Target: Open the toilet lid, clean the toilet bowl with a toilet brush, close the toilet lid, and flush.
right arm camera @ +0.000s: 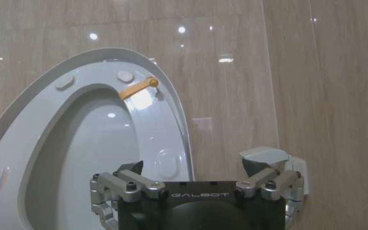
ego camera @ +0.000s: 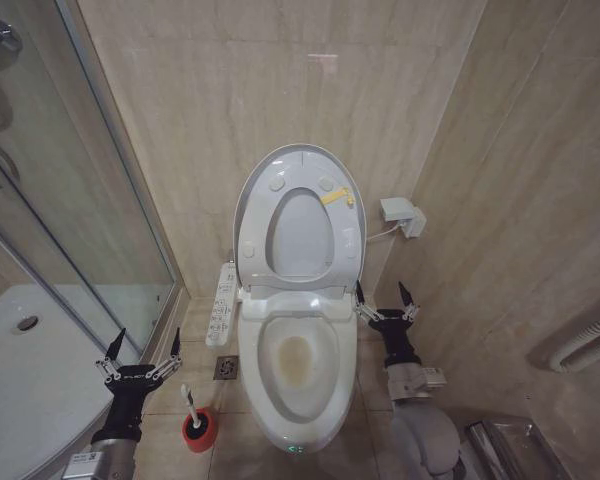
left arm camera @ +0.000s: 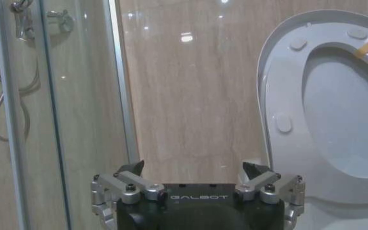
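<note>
From the head view, you have the toilet lid [ego camera: 310, 165] already up against the wall with the ring seat [ego camera: 302, 232] raised too, so the opening step looks done and fetching the brush is the step in hand. The toilet brush [ego camera: 193, 409] stands in its red cup [ego camera: 200, 428] on the floor, just to the right of your left end effector [ego camera: 140, 345], whose fingers are spread wide and empty; the toilet bowl [ego camera: 300, 365] lies beyond it, between the two arms. Your right end effector [ego camera: 384, 297] hangs wide and empty beside the bowl's rear edge. Next you will likely need to lower the left one over the thin handle and close on it. In the left wrist view, the left end effector [left arm camera: 197, 175] reads "GALBOT", the lid [left arm camera: 280, 96] ahead. In the right wrist view, the right end effector [right arm camera: 197, 175] carries the same word, the lid [right arm camera: 56, 91] ahead.
</note>
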### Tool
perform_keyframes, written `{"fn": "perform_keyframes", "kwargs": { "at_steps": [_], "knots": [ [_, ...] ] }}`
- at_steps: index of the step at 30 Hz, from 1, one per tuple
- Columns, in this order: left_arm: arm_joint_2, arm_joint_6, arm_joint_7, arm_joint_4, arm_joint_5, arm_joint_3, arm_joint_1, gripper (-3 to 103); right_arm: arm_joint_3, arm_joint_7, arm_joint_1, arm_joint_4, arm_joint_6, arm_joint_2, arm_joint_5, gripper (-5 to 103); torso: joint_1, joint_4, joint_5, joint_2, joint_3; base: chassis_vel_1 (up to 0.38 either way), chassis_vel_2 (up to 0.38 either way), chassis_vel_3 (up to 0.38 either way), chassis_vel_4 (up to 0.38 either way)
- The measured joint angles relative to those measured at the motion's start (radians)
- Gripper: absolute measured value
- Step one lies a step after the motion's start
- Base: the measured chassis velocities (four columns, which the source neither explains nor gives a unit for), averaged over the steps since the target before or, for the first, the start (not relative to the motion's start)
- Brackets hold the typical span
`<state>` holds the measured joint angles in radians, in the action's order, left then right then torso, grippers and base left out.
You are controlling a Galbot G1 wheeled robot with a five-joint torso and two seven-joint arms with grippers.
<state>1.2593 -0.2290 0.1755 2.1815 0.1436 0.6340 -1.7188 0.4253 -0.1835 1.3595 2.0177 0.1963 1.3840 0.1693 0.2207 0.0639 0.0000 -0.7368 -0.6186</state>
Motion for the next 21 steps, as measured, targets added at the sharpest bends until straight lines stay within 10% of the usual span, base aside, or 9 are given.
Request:
{"fn": "perform_keyframes", "kwargs": {
  "at_steps": [21],
  "knots": [
    [0.0, 0.0, 0.0, 0.001, 0.0, 0.0, 0.0, 100, 0.0, 0.0, 0.0, 0.0, 0.0, 0.0, 0.0, 100, 0.0, 0.0, 0.0, 0.0, 0.0, 0.0, 0.0, 0.0, 0.0]
  ]
}}
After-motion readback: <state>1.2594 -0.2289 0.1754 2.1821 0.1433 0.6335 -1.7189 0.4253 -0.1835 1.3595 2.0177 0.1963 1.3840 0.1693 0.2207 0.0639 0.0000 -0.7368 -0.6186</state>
